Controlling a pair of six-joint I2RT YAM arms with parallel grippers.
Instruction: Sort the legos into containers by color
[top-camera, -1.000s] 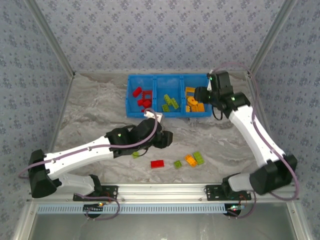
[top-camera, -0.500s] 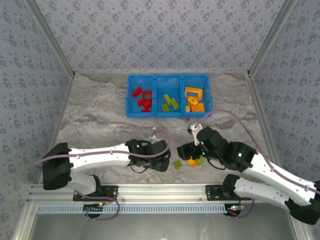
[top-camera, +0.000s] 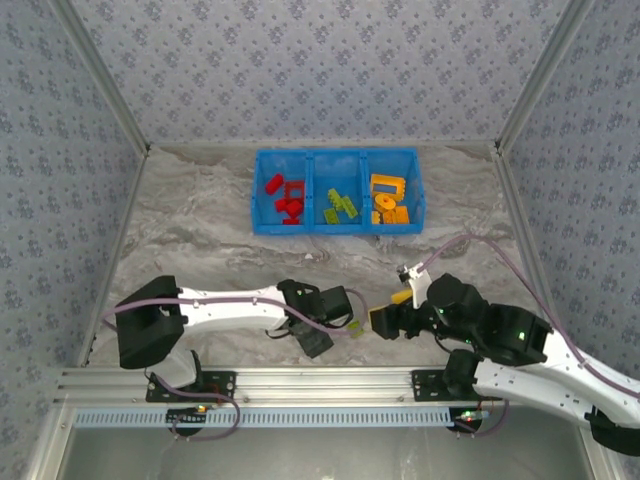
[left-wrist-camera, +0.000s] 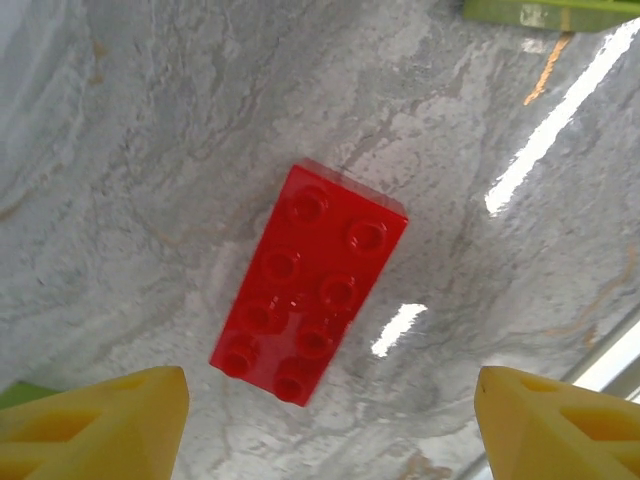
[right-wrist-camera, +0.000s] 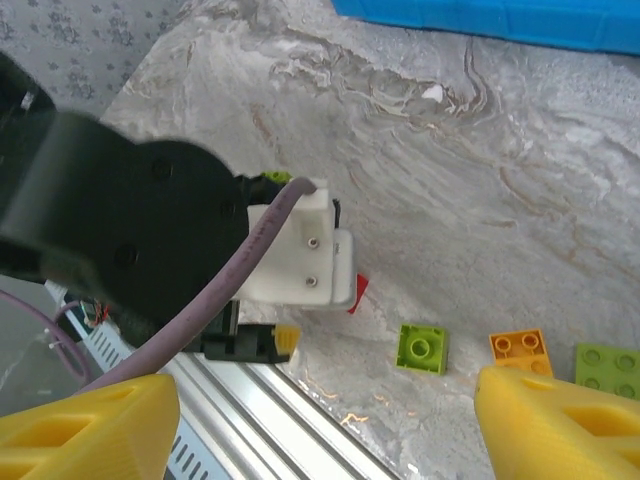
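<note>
At the near edge of the worktop (left-wrist-camera: 150, 150), my left claw (left-wrist-camera: 330, 405) hangs open over the red brick (left-wrist-camera: 310, 280). Next, I reckon: lower, pinch it, carry it to the left bin of the tray (top-camera: 335, 230). My right claw (right-wrist-camera: 320, 420) gapes empty.

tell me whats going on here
Bricks are being sorted by color into a blue tray. Its compartments already hold red bricks, green bricks and orange bricks. The left gripper hangs open over a red brick lying flat on the table, not gripping it. The right gripper is open too, with a small green brick, an orange brick and a second green brick loose on the table ahead.
</note>
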